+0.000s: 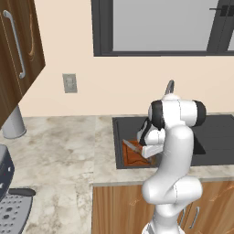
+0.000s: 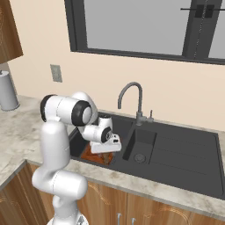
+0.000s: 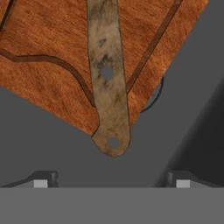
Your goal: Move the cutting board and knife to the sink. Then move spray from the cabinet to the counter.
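In the hand view the knife [image 3: 109, 87] is lying across the cutting board [image 3: 48, 65], its mottled brown handle running down the picture and its butt end overhanging the board's corner above the dark floor of the sink [image 3: 183, 109]. The board's groove is showing as a dark line curving near its edge. The two finger tips [image 3: 40, 180] are sitting far apart at the bottom, well to either side of the handle, so the jaws are standing released and gripping nothing.

The left base view is showing the gripper [image 1: 148, 148] hanging low over the left basin of the sink [image 1: 215, 137], with the cutting board [image 1: 132, 157] lying inside it against the basin's near left corner and the knife [image 1: 133, 146] resting on top as a pale sliver (the handle's colour cannot be made out there). This view is also taking in the cabinet [image 1: 18, 55] at upper left with its long silver bar handle, and the marbled countertop [image 1: 59, 146] stretching left of the sink.

The right base view is giving the curved silver faucet [image 2: 132, 99] and the whole sink [image 2: 176, 149] with its drain, while the gripper [image 2: 105, 147] is covering most of the cutting board [image 2: 90, 156], leaving a reddish strip.
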Motion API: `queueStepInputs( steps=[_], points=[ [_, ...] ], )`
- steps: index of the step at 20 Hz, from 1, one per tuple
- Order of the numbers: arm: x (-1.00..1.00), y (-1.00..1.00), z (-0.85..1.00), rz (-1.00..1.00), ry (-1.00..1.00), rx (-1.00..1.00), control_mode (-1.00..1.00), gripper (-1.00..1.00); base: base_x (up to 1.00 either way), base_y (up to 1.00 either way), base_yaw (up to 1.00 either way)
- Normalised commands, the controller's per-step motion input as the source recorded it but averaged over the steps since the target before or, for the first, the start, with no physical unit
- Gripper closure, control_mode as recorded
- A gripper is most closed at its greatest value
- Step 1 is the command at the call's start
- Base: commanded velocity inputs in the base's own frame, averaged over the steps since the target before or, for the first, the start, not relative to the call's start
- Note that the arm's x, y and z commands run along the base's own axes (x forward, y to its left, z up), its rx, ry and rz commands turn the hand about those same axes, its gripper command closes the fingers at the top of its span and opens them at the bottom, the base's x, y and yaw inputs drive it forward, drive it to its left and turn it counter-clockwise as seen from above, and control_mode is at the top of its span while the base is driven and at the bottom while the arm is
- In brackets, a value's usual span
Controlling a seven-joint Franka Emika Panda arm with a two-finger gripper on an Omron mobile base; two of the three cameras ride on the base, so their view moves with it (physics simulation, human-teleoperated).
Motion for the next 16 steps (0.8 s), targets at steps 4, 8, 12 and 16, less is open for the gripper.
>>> queueStepInputs(
  steps=[4,8,12,16],
  points=[
    [-0.13,0.0,0.49,-0.14,0.0,0.0,-1.0,-1.0,0.0,0.0,0.0],
    [-0.16,0.08,0.48,-0.13,-0.05,0.0,-1.0,-1.0,0.0,0.0,0.0],
    [-0.19,0.13,0.5,-0.12,-0.19,0.0,-1.0,-1.0,0.0,0.0,0.0],
    [-0.28,0.08,0.51,-0.11,-0.28,0.0,-1.0,-1.0,0.0,0.0,0.0]
  ],
)
